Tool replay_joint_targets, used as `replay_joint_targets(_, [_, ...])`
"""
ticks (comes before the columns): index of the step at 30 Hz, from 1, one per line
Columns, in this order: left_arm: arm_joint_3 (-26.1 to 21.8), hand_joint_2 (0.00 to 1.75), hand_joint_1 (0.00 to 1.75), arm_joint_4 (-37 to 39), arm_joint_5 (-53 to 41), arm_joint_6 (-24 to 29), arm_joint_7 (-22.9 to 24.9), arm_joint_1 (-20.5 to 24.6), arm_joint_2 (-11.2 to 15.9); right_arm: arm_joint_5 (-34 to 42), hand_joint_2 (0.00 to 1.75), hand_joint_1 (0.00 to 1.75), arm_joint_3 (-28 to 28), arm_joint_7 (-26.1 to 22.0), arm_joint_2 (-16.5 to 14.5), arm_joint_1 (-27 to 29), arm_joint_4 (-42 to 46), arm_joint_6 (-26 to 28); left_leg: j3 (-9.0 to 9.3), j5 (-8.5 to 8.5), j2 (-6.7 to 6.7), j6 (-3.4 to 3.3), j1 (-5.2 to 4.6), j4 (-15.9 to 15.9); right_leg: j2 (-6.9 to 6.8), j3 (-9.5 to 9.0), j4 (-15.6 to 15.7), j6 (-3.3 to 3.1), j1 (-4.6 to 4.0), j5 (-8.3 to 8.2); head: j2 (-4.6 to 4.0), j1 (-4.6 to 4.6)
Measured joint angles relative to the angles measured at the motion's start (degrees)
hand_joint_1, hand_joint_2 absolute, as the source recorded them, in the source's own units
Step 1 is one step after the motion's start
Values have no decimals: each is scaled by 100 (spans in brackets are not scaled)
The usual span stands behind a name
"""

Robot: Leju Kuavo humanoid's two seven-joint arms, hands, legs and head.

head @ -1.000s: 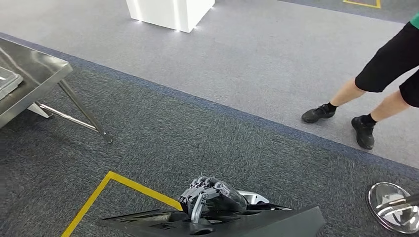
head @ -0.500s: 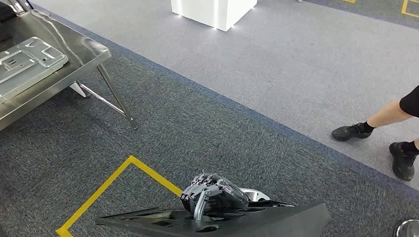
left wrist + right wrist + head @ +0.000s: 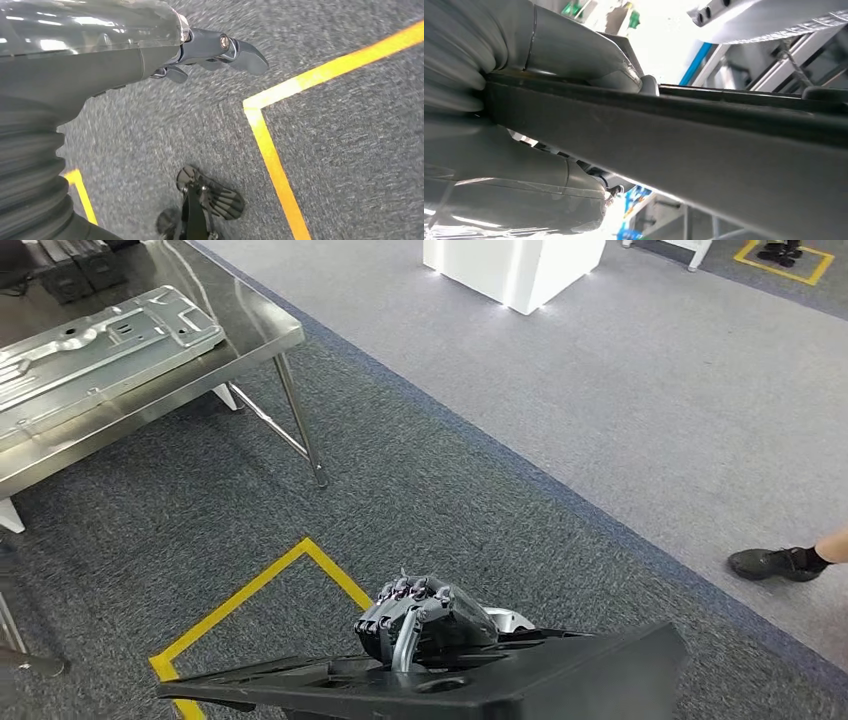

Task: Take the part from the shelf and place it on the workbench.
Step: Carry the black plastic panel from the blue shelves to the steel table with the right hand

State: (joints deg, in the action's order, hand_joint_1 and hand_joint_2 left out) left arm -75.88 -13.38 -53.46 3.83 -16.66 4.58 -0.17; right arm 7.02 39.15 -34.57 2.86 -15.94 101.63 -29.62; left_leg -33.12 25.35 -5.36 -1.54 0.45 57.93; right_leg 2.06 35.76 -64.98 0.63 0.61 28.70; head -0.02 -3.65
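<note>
Right hand gripping black part, bottom centre; left hand hanging, seemingly holding nothing; steel surface upper left.

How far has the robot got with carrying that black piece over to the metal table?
Done: the black part is off the shelf. In hand: the right hand grips it and carries it low over the carpet, while the left hand hangs with nothing in it. Left: reaching the steel workbench, off to the left where a silver panel lies, and setting the part down.
</note>
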Motion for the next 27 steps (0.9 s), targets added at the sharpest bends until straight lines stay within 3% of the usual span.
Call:
replay_joint_targets(2, [-4,175,0,0,2,-4,1,8,-19,60,175,173,-6,-4,-12,-46,-21,-34,-39,12,-140,59,1,38,220,-226,550,-8,23,-197,0,-1])
replay_joint_targets(3, [-6,175,0,0,1,-9,2,2,-23,79,175,173,-9,-8,-17,-63,-37,-49,-67,9,-199,97,9,42,262,-246,616,-18,17,-187,0,-1])
replay_joint_targets(5, [-12,175,0,0,-5,-22,3,-30,-28,112,175,173,-14,-19,-34,-99,-74,-71,-102,0,-258,175,41,27,132,-261,660,-75,4,-209,0,-1])
replay_joint_targets(7, [-16,175,0,0,-20,-40,2,-50,-32,137,175,173,-16,-29,-50,-136,-107,-78,-178,106,-20,226,38,181,-12,-299,723,-153,7,-230,0,-1])
replay_joint_targets(9, [-16,175,0,0,-40,-58,-2,-30,-32,144,175,173,-26,-36,-54,-143,-142,-75,-458,422,333,260,25,776,-177,-319,750,-205,-6,-225,0,-2])
replay_joint_targets(11, [-15,175,0,0,-56,-73,-6,-17,-34,138,175,173,-34,-42,-52,-138,-191,-69,-823,709,469,292,33,1510,-357,-322,748,-228,-32,-206,0,-1])
replay_joint_targets(12, [-15,175,0,0,-61,-78,-9,-27,-35,131,175,173,-36,-43,-51,-137,-218,-66,-897,717,489,300,35,1660,-443,-326,747,-232,-42,-195,0,-1])
replay_joint_targets(13, [-15,175,0,0,-65,-82,-13,-41,-36,124,175,173,-37,-45,-51,-138,-242,-63,-838,606,506,298,34,1550,-517,-337,747,-230,-50,-183,0,-1])
replay_joint_targets(14, [-15,175,0,0,-68,-86,-16,-53,-34,116,175,173,-37,-46,-50,-139,-261,-61,-675,426,538,289,31,1244,-584,-355,746,-225,-55,-168,0,-2])
replay_joint_targets(16, [-15,175,0,0,-71,-95,-28,-51,-32,107,175,173,-38,-48,-50,-147,-289,-59,-234,121,797,221,-13,400,-713,-403,747,-197,-78,-135,0,-1])
replay_joint_targets(18, [-14,175,0,0,-73,-105,-38,-34,-31,102,175,173,-40,-49,-50,-159,-308,-59,-30,37,969,136,-69,-12,-824,-435,748,-152,-103,-107,0,0])
replay_joint_targets(20, [-14,175,0,0,-72,-111,-45,-40,-30,97,175,173,-43,-49,-51,-172,-329,-59,-39,24,848,78,-81,-31,-928,-456,755,-97,-109,-88,0,-1])
replay_joint_targets(21, [-14,175,0,0,-70,-112,-52,-50,-30,95,175,173,-43,-49,-51,-183,-340,-59,-31,8,779,53,-70,-54,-897,-467,732,-62,-97,-60,0,0])
replay_joint_targets(23, [-14,175,0,0,-66,-114,-69,-52,-30,92,175,173,-44,-50,-50,-210,-362,-61,-2,-32,652,-8,-34,-102,-605,-345,415,-7,-69,151,0,-1])
replay_joint_targets(25, [-14,175,0,0,-58,-113,-84,-31,-31,91,175,173,-44,-51,-40,-221,-397,-66,-4,-50,521,-41,-20,-110,-287,21,-334,14,-39,521,0,0])
replay_joint_targets(26, [-14,175,0,0,-54,-111,-88,-23,-31,90,175,173,-44,-51,-34,-220,-424,-68,-8,-51,441,-46,-19,-107,-237,222,-713,22,-32,655,0,0])
replay_joint_targets(27, [-15,175,0,0,-50,-107,-89,-24,-31,90,175,173,-43,-51,-31,-220,-451,-69,-9,-51,359,-45,-18,-102,-222,353,-936,29,-26,685,0,0])
